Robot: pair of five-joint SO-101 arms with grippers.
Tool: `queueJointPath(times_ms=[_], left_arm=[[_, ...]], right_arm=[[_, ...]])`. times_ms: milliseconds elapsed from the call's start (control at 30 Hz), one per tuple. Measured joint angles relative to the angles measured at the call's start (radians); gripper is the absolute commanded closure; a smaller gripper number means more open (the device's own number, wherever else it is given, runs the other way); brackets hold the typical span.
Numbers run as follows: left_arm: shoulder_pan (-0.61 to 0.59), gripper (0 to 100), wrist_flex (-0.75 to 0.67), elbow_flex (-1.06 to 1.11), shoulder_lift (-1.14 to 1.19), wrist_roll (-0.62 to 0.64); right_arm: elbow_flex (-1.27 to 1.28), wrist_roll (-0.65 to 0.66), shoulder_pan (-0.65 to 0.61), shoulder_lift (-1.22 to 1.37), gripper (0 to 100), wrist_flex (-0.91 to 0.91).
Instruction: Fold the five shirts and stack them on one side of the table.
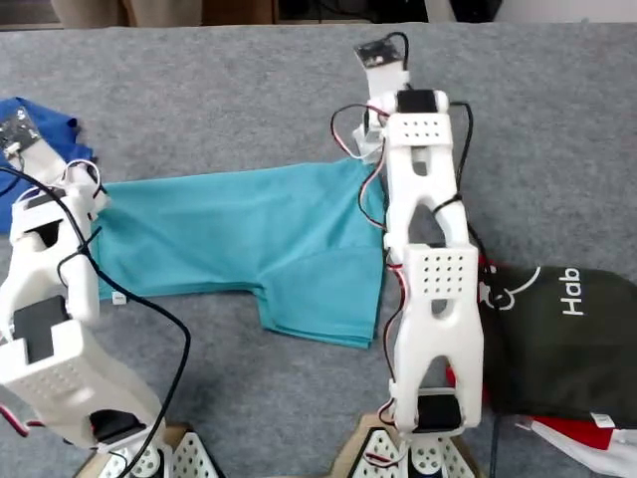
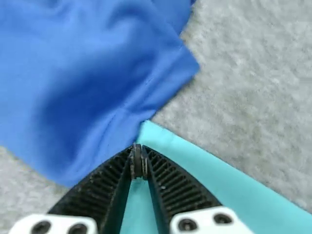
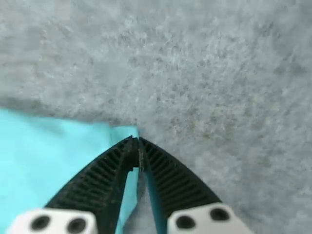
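A teal shirt (image 1: 249,239) lies spread across the middle of the grey table (image 1: 199,90), partly folded, with one flap hanging toward the front edge. At the shirt's left end, my left gripper (image 1: 98,199) is shut on a corner of it. In the left wrist view, the left gripper (image 2: 138,163) pinches the edge of the teal shirt (image 2: 219,190), right beside a blue shirt (image 2: 73,73). My right gripper (image 1: 366,154) is shut on the shirt's far right corner. The right wrist view has the right gripper (image 3: 136,146) closed on the tip of the teal shirt (image 3: 48,161).
The blue shirt (image 1: 40,129) lies crumpled at the far left edge. At the right front, a black shirt (image 1: 567,339) rests on top of a red one (image 1: 557,428) and a white one (image 1: 602,443). Bare grey table stretches along the back.
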Motion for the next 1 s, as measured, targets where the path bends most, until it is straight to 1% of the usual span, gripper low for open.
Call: queueJointPath(times_ms=[133,233,333,433,600,733,867,1000], left_arm=[[-0.023,98,0.0,-0.009,0.008,0.0],[-0.023,98,0.017,-0.012,0.008,0.0],[-0.023,98,0.048,-0.048,0.014,0.0],[-0.031,98,0.051,-0.063,0.014,0.0],[-0.032,98,0.051,-0.068,0.014,0.0],[-0.032,98,0.051,-0.087,0.018,0.0],[-0.032,98,0.052,-0.129,0.077,0.0],[-0.032,98,0.061,-0.158,0.101,0.0]], right_arm=[[-0.104,0.133,-0.074,0.0,99.4,0.181],[-0.147,0.227,-0.152,0.0,99.4,0.299],[-0.141,0.282,-0.189,-0.003,99.4,0.318],[-0.066,0.341,-0.204,-0.051,99.4,0.318],[0.206,0.453,-0.212,-0.235,99.4,0.318],[0.489,0.565,-0.219,-0.439,99.4,0.298],[0.839,0.671,-0.275,-0.68,99.3,0.155],[1.25,0.713,-0.382,-0.936,98.4,-0.051]])
